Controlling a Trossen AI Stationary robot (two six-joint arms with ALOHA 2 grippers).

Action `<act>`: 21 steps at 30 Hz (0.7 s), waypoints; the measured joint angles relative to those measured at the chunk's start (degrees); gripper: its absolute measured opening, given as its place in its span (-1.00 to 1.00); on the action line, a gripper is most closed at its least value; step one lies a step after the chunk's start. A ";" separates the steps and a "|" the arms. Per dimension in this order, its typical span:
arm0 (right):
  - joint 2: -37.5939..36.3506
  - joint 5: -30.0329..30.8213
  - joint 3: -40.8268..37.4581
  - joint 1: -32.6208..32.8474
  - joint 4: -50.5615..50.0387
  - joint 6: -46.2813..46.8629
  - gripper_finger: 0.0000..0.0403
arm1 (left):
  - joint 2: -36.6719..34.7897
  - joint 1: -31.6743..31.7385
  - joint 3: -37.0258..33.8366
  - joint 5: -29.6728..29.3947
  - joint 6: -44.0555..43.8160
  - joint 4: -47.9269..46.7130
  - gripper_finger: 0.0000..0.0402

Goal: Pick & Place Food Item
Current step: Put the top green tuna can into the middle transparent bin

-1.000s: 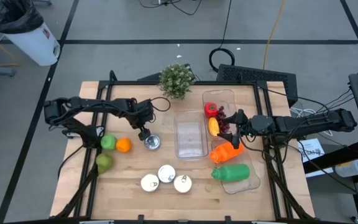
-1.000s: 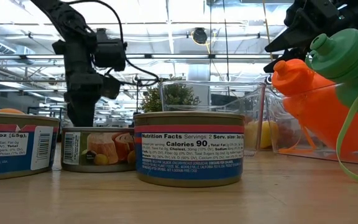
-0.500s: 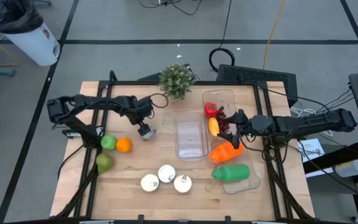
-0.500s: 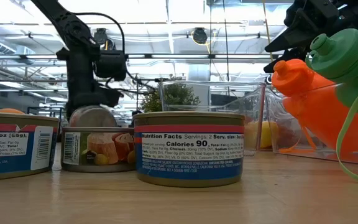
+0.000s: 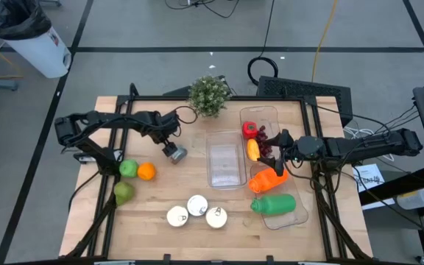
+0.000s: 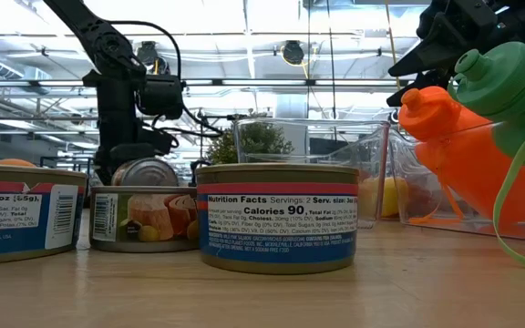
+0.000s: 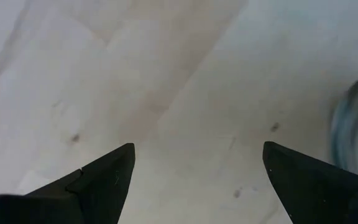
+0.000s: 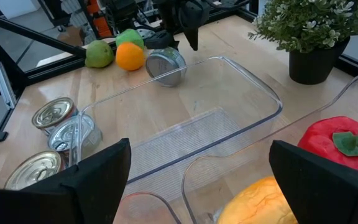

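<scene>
Small silver round tin can: lies tipped on its side on the pale wooden counter, just beside the left side of the empty clear rectangular plastic tray, its lid end facing outward; not gripped. In the right wrist view the same can rests clear of the tray's outer wall.

Left hand: poised just above and beside the tipped can, away from the tray; fingers spread wide with only bare counter between them, holding nothing.

Left of the tray: a round orange fruit touching a green apple, with a green pear nearer the front edge of the counter.

In front of the tray: three upright labelled tin cans clustered together.

Behind the tray: a small potted green plant in a dark pot.

Right of the tray: a second clear plastic container holding a red bell pepper and a yellow fruit.

Right hand: hovers over that second container, fingers wide apart, empty.

Further along the right side of the tray, toward the front edge: an orange plastic bottle and a green plastic bottle, both lying in another clear container.
</scene>
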 joint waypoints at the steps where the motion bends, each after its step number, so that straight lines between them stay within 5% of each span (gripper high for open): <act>1: 0.00 -0.01 0.00 0.01 0.00 0.00 0.79 | -0.05 0.20 0.01 -0.68 -0.05 0.05 0.79; 13: 0.00 0.01 0.00 0.00 0.00 0.00 0.79 | -1.98 3.88 0.08 -7.43 -0.44 -0.80 0.79; 18: 0.01 0.00 0.00 0.00 0.00 0.00 0.79 | -8.22 4.57 0.00 -15.01 -0.95 -1.86 0.79; 21: 0.02 -0.01 0.00 0.00 0.00 0.00 0.79 | -13.35 4.57 -0.02 -13.54 -0.94 -1.99 0.79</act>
